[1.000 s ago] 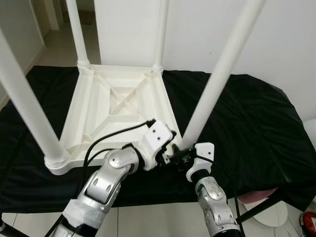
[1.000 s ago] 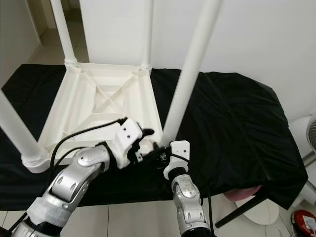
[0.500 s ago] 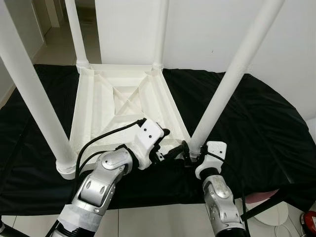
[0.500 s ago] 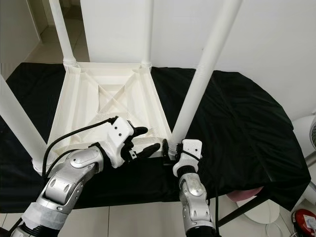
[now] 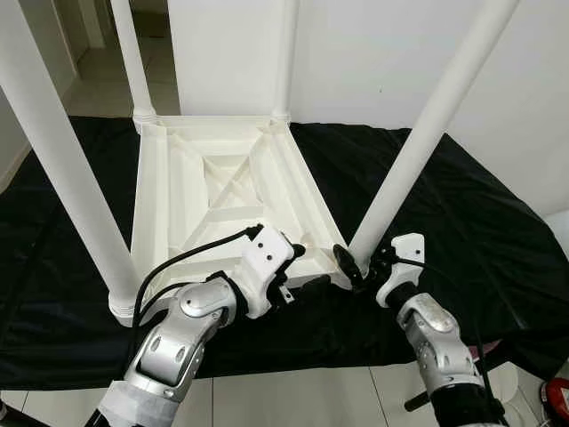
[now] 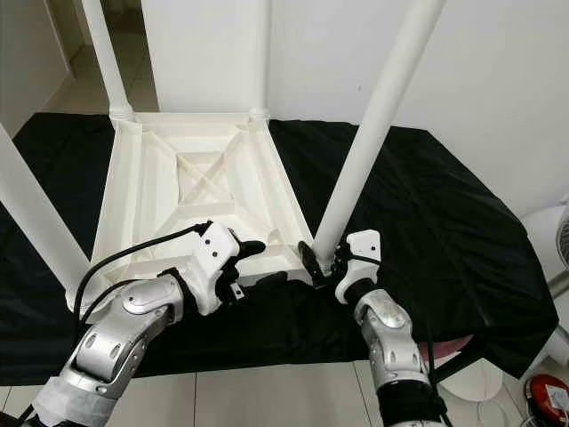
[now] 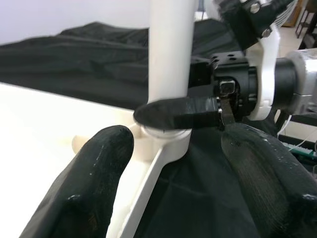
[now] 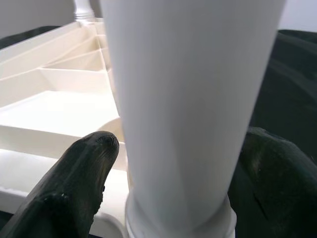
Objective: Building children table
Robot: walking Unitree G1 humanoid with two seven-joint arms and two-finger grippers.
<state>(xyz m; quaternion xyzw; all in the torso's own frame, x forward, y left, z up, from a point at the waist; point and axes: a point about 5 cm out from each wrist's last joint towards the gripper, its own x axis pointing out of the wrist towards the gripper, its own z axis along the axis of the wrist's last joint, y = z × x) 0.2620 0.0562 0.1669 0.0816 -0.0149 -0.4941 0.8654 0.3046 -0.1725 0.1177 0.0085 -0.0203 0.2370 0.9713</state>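
Children table (image 5: 222, 191) — white plastic, upside down on a black cloth (image 5: 462, 213), four legs standing up.
Near-right leg (image 5: 418, 151): right hand (image 5: 360, 264) around its base at the corner socket, fingers spread either side, not visibly clamped.
Left hand (image 5: 284, 280) — parted, holding nothing, at the table's near edge beside that socket.
Step judged: seating this leg. Next: grip and twist tight, left hand steadying the frame.
Obstruction: the hands crowd each other.

One upturned white table (image 5: 213, 191), four legs (image 5: 418, 151), two pincers (image 5: 351, 265).
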